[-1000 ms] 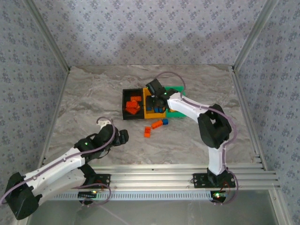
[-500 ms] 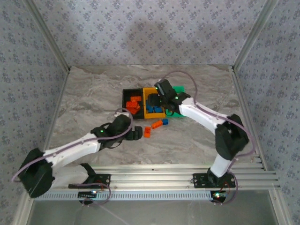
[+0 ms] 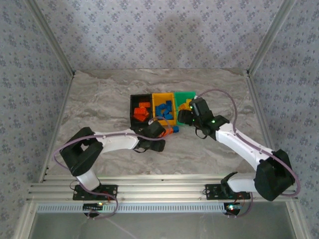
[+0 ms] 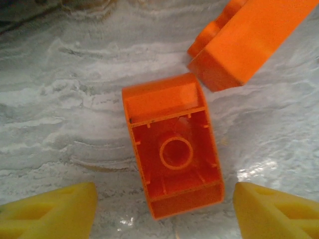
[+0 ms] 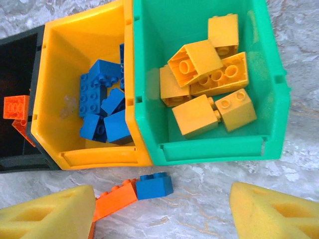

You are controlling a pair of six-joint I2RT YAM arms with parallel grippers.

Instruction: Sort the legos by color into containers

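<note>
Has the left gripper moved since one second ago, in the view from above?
Yes. The left gripper moved rightward and a little upward in the picture: from in front of the left edge of the black bin to just past its right edge.

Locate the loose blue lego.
Right wrist view, bottom centre: the blue lego lies on the table outside the yellow bin, against an orange brick.

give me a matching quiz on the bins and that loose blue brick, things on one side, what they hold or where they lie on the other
1 black bin
2 yellow bin
3 green bin
4 loose blue brick

a holds yellow bricks
b lies on the table
c holds orange bricks
d holds blue bricks

Pairs: 1-c, 2-d, 3-a, 4-b
</note>
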